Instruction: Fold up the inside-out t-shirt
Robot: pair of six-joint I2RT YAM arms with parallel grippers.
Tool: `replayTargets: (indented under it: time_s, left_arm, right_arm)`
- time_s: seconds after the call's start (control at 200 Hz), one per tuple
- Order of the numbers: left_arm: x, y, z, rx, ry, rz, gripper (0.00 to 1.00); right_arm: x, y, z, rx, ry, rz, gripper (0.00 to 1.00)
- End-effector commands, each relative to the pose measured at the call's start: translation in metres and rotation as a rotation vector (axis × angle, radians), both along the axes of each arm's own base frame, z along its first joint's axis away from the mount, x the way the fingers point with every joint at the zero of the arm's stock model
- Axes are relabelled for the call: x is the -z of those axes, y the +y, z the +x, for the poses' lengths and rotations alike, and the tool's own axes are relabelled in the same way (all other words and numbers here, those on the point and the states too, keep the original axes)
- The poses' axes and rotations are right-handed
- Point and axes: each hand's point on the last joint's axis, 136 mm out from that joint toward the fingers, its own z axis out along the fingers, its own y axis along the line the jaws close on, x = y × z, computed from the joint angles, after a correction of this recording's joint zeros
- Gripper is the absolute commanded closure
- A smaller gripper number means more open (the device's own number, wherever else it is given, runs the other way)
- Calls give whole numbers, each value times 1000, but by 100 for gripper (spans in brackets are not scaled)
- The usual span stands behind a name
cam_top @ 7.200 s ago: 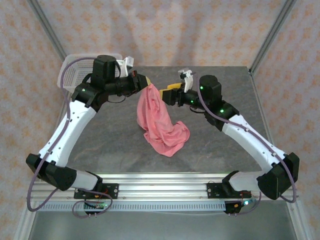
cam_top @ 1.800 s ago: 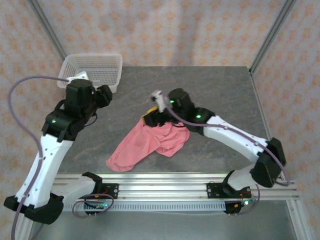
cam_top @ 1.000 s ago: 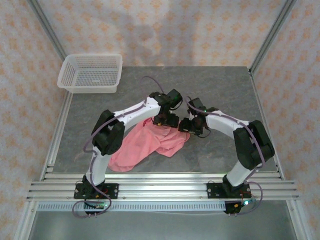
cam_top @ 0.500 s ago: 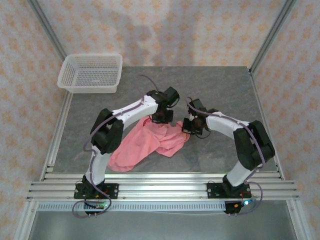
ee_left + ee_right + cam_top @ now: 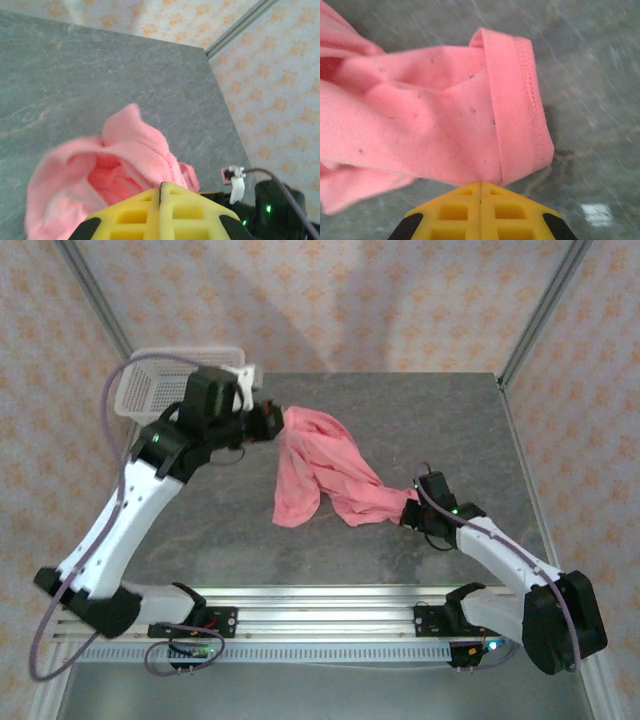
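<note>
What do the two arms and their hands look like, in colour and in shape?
Both the left arm and the right arm have white tube-shaped links and bulky black joints with small green lights. A thin purple cable loops along each. The left hand and the right hand end in yellow fingers moulded with square hollows.

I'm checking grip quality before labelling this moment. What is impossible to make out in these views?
- Top view: the left arm covers much of the white basket, hiding its inside.
- Left wrist view: the shut left gripper hides the pinched bit of t-shirt; the cloth nearby is blurred.
- Right wrist view: the right gripper pinches a stitched edge; sleeve or bottom hem is unclear, the rest being cut off.
</note>
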Motion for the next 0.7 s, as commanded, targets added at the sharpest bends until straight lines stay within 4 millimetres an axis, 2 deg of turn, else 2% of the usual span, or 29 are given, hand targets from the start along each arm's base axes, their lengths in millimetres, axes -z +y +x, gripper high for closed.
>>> replayTargets:
  time_s: [0.0,0.045,0.125,0.2,0.295,0.37,0.445,0.465,0.485,0.625,0.696]
  left_arm:
    - [105,35,-23,-104,238,184,100]
    - [124,48,-34,-169,277,191,100]
    - [145,60,-46,-229,288,177,100]
    - [156,72,-55,-282,299,176,100]
    - [168,82,-64,-305,315,207,100]
    - [173,90,-69,-327,330,241,100]
    - [173,95,-72,-343,327,255,100]
    - [173,96,-72,-346,324,254,100]
    - [172,97,-73,-349,321,254,100]
    - [160,100,-73,-360,282,245,100]
    - [152,104,-73,-371,261,247,100]
  right_arm:
    - [-16,-8,4,15,-44,-39,82]
    - [-28,-2,12,-22,-74,-36,70]
    - [-53,21,29,-162,-155,-2,64]
    - [-77,57,40,-369,-242,30,60]
    - [-99,109,41,-671,-354,44,53]
    - [-102,138,48,-823,-380,23,47]
    - [-95,164,54,-984,-360,-34,40]
    - [-92,170,55,-1028,-351,-60,30]
    - [-91,176,56,-1071,-347,-87,26]
    - [-51,197,60,-1344,-207,-295,20]
    - [-43,205,64,-1404,-198,-317,19]
